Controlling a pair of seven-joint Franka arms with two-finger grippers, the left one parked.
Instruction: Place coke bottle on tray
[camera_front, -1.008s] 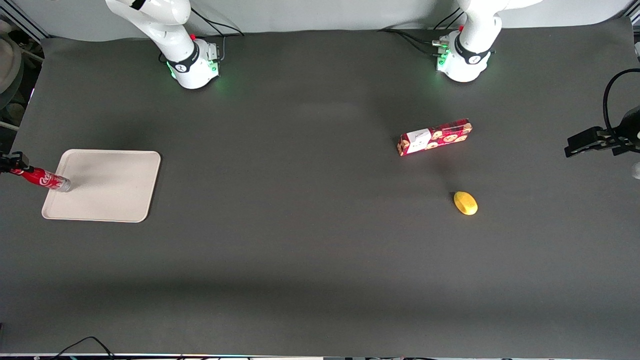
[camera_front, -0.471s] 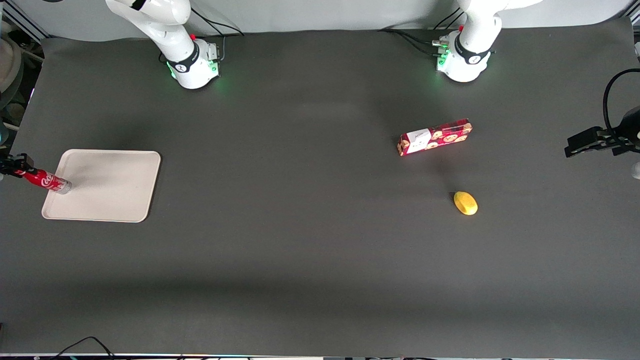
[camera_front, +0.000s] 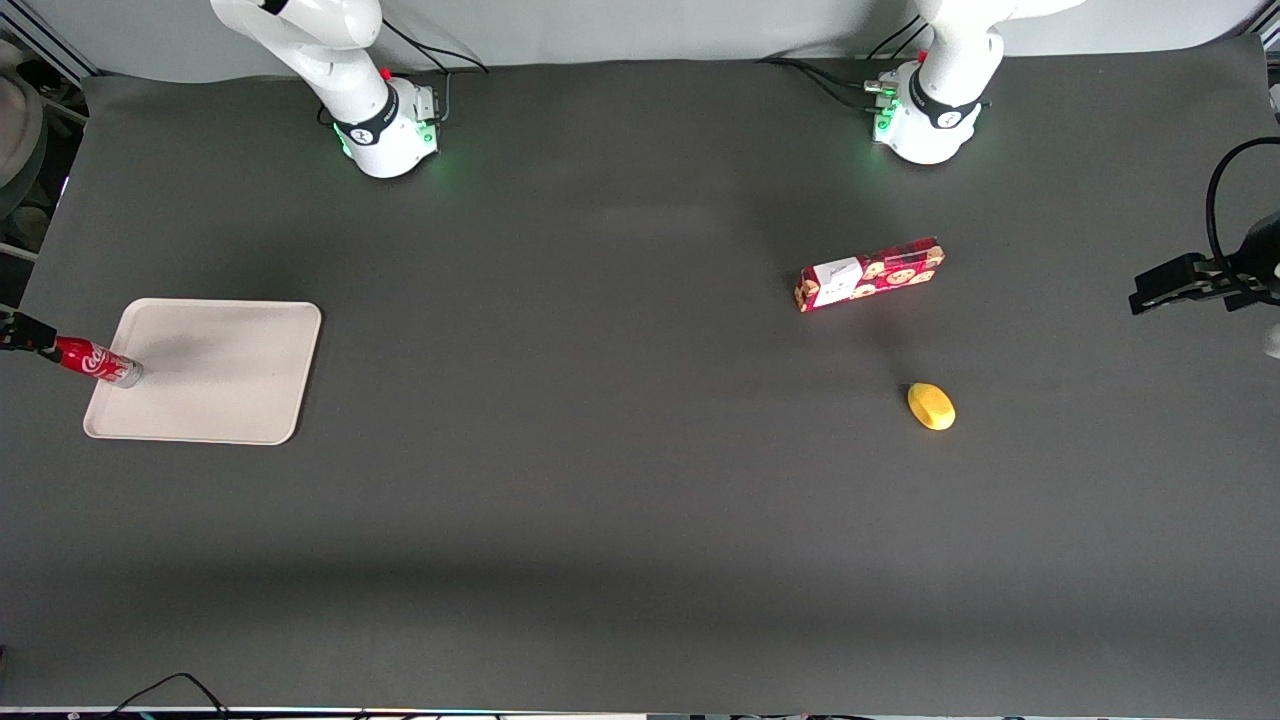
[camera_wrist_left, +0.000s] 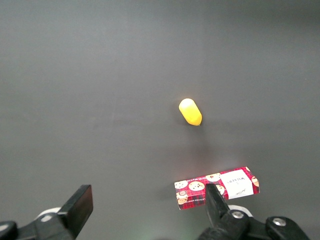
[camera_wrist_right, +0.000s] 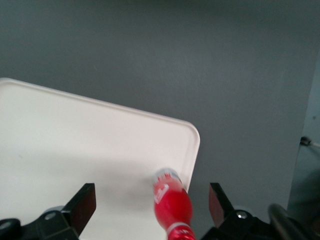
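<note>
The coke bottle (camera_front: 97, 363), with red cap, red label and clear base, stands upright on the beige tray (camera_front: 220, 375), close to the tray's edge at the working arm's end of the table. My right gripper (camera_front: 22, 333) is just above the bottle's cap. In the right wrist view the gripper (camera_wrist_right: 151, 202) is open. Its two dark fingers (camera_wrist_right: 82, 206) stand wide apart on either side of the bottle (camera_wrist_right: 172, 202) and do not touch it. The bottle's base rests near the middle of a short edge of the tray (camera_wrist_right: 75, 135).
A long red biscuit box (camera_front: 868, 273) and a yellow lemon-like object (camera_front: 931, 406) lie toward the parked arm's end of the table. Both also show in the left wrist view, the box (camera_wrist_left: 217, 187) and the yellow object (camera_wrist_left: 190, 111). Dark table mat surrounds the tray.
The gripper's fingers have come off the bottle's cap and the gripper has lifted slightly. The bottle stays standing at the tray's edge. Nothing else moved.
</note>
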